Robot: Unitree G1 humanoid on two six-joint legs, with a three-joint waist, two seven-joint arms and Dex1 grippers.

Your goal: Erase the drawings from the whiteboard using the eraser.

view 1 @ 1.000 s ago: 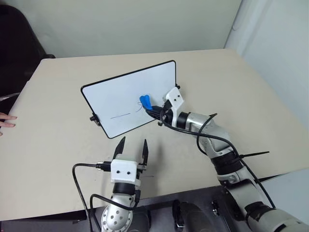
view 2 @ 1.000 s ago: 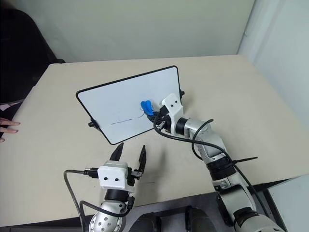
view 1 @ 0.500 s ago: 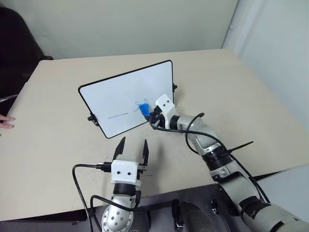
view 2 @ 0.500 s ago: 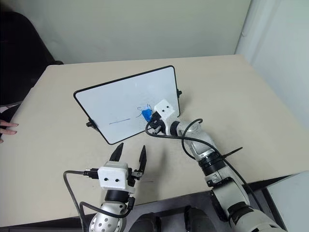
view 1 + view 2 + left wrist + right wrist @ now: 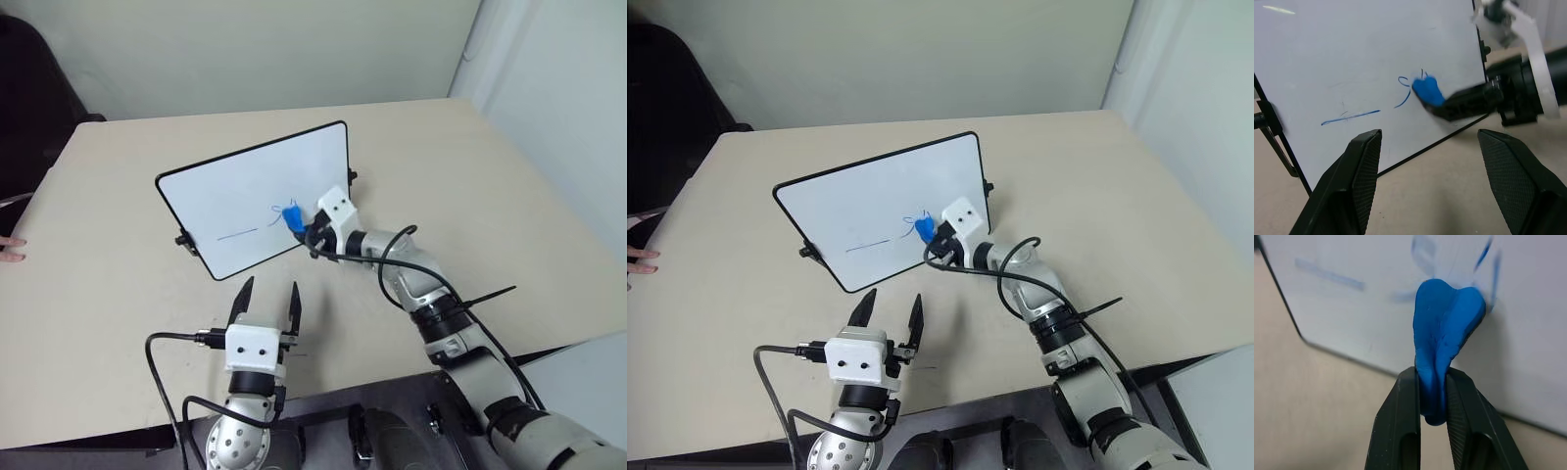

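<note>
R end effector clenched on the eraser, which is squashed between its jaws and pressed to the board at the scribble. A sec ago the eraser sat higher, over the scribble's top; now it's lower, at its right side, w/ part of the loop showing again, so prob. mid-wipe, scribble not gone yet. Line untouched. L end effector released, empty, hovering over the table near the board's bottom edge; no change. Count: 1 board, 1 eraser, 2 marks, 2 end effectors. Fingertips of a person at the table's far left edge.
</note>
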